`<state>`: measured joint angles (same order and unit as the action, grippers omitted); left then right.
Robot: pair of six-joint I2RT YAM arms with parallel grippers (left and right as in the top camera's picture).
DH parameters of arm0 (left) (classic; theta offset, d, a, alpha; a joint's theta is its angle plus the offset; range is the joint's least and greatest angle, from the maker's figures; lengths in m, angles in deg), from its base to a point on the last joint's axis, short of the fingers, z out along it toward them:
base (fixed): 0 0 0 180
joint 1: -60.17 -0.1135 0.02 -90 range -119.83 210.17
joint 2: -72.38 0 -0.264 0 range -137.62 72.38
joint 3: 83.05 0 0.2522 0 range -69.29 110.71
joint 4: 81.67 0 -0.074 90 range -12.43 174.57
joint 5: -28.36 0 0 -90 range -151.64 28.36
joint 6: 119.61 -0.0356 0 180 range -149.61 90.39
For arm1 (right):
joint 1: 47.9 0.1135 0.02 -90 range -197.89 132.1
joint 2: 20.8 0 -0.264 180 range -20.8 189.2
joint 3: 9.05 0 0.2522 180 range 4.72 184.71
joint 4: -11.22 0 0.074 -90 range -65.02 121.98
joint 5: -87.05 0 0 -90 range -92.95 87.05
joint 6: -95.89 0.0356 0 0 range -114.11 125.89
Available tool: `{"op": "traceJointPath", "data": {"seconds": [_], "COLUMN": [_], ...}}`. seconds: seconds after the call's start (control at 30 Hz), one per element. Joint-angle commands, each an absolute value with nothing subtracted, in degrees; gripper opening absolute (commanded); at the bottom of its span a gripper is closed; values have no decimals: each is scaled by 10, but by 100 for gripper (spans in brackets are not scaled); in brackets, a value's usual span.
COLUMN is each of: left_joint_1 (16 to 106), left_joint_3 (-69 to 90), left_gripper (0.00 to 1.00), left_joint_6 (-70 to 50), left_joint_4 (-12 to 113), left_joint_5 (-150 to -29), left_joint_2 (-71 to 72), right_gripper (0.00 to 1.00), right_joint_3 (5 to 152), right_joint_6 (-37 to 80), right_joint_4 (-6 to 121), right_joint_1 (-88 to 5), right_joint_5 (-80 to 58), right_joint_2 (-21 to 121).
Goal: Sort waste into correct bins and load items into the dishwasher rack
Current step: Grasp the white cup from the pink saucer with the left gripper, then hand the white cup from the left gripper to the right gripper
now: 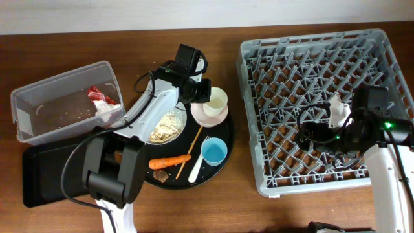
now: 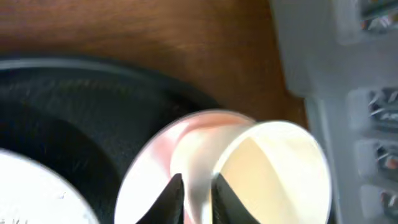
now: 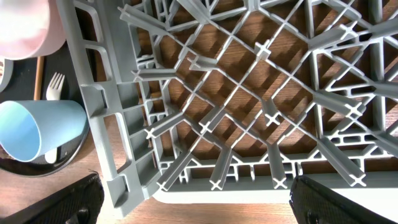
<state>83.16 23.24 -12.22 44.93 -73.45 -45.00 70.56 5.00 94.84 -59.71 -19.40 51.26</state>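
Lying smooth and orange at the front of the round black tray (image 1: 225, 129), the carrot (image 1: 170, 160) neighbours a light blue cup (image 1: 213, 151). Farther back, the left gripper (image 2: 196, 196) pinches the rim of the cream cup (image 2: 273, 168), which is nested in the pale pink bowl (image 1: 206, 118). The right gripper (image 3: 196, 199) hangs spread wide over the grey lattice dishwasher rack (image 3: 249, 93), its fingers half cropped.

Dark brown wooden table (image 1: 77, 45) all across the frame, grain running sideways, soft even light on it. Along the top edge, a pale strip (image 1: 129, 13), wall or floor, can't tell.
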Motion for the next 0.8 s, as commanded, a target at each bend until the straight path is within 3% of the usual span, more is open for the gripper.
{"op": "traceJointPath", "data": {"seconds": [0.0, 0.1, 0.33, 0.43, 0.63, 0.77], "left_joint_1": [833, 824, 765, 720, 713, 743], "left_joint_3": [237, 237, 255, 255, 254, 254], "left_gripper": [10, 0, 0, 0, 0, 0], "left_joint_6": [-123, -123, -128, -155, -285, -295], "left_joint_4": [416, 399, 397, 394, 382, 382], "left_joint_5": [-687, -684, -779, -943, -1344, -1337], "left_joint_2": [-454, -452, -363, -313, -311, -311], "right_gripper": [99, 98, 99, 99, 99, 98], "right_joint_3": [717, 717, 717, 717, 717, 717], "right_joint_6": [47, 47, 47, 47, -127, -221], "right_joint_4": [949, 949, 948, 924, 833, 826], "right_joint_1": [-600, -600, -600, -600, -599, -599], "right_joint_5": [-187, -187, -187, -203, -554, -786], "right_joint_2": [506, 506, 506, 507, 533, 557]}}
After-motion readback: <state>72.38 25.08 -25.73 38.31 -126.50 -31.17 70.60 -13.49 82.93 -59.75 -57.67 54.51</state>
